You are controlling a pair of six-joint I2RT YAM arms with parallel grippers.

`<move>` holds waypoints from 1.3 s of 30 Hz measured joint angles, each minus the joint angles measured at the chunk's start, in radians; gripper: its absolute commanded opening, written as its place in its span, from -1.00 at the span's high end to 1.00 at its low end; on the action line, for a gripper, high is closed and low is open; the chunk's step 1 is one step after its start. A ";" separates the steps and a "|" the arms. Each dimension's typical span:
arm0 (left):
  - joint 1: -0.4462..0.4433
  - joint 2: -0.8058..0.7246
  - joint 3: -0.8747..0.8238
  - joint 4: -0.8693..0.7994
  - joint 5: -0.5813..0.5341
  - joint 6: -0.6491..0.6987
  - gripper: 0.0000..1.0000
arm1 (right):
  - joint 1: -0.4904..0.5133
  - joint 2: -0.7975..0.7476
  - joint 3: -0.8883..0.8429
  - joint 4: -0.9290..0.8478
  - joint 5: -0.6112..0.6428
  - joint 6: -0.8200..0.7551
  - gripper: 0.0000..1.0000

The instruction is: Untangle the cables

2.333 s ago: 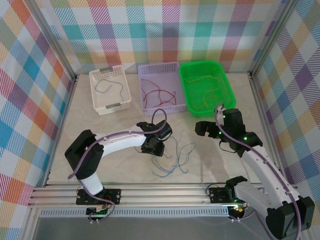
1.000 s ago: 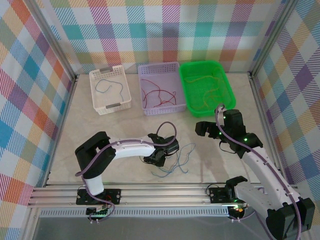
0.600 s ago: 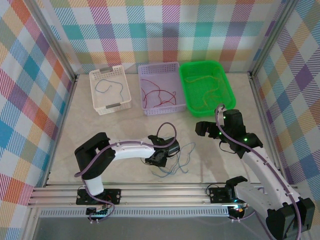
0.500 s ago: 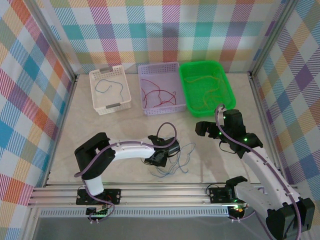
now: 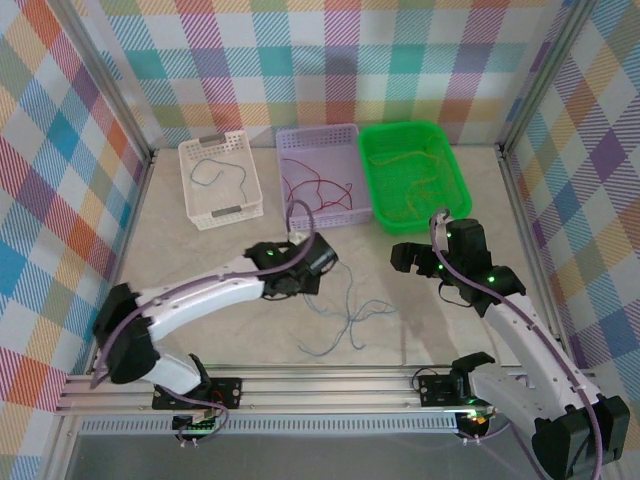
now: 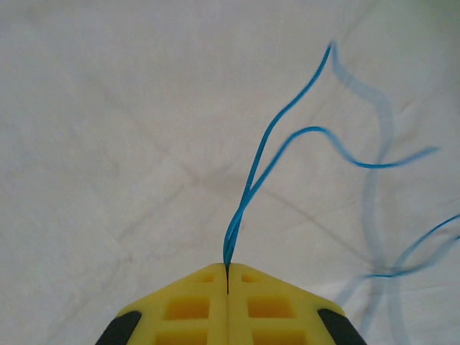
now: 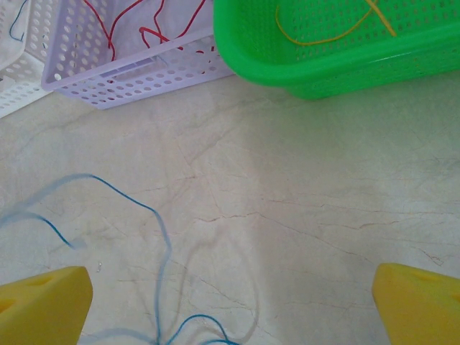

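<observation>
My left gripper (image 5: 306, 270) is shut on a thin blue cable (image 6: 273, 151), which rises doubled out of the seam between the yellow fingers (image 6: 273, 309). In the top view the blue cables (image 5: 345, 315) trail from that gripper down to a loose tangle on the table. My right gripper (image 5: 402, 257) hovers open to the right of them, its yellow fingertips (image 7: 43, 302) wide apart above bare table. A blue strand (image 7: 129, 198) lies to its left. Red cables (image 5: 315, 188) lie in the purple basket, orange-yellow cables (image 5: 410, 165) in the green one, and a blue cable (image 5: 215, 172) in the white one.
Three baskets stand in a row at the back: white (image 5: 225, 211), purple (image 5: 330, 222) and green (image 5: 366, 170). The right wrist view has the purple basket's wall (image 7: 136, 72) and the green basket's wall (image 7: 345, 68) just ahead. Metal frame posts and checkered walls enclose the table.
My left gripper shut on a blue cable at the tangle, then rose, pulling the strand up and stretching the tangle. The right arm stayed still.
</observation>
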 measured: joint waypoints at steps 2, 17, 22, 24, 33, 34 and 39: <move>0.011 -0.047 0.052 -0.010 -0.018 0.017 1.00 | 0.000 0.000 0.000 0.000 -0.001 0.000 -0.99; 0.040 -0.190 0.167 -0.060 0.063 0.131 1.00 | 0.033 0.057 -0.064 0.218 -0.318 0.000 -0.99; 0.040 -0.201 0.167 -0.014 0.194 0.188 1.00 | 0.094 0.103 -0.067 0.397 -0.384 -0.009 -0.99; 0.040 -0.201 0.167 0.000 0.239 0.207 1.00 | 0.124 0.147 -0.067 0.468 -0.385 -0.030 -0.99; 0.040 -0.251 0.167 0.038 0.344 0.229 1.00 | 0.233 0.403 -0.075 0.666 -0.297 -0.100 -1.00; 0.040 -0.256 0.167 0.040 0.350 0.229 1.00 | 0.248 0.417 -0.078 0.682 -0.283 -0.104 -0.99; 0.040 -0.262 0.166 0.061 0.384 0.228 1.00 | 0.324 0.480 -0.078 0.775 -0.172 -0.116 -0.07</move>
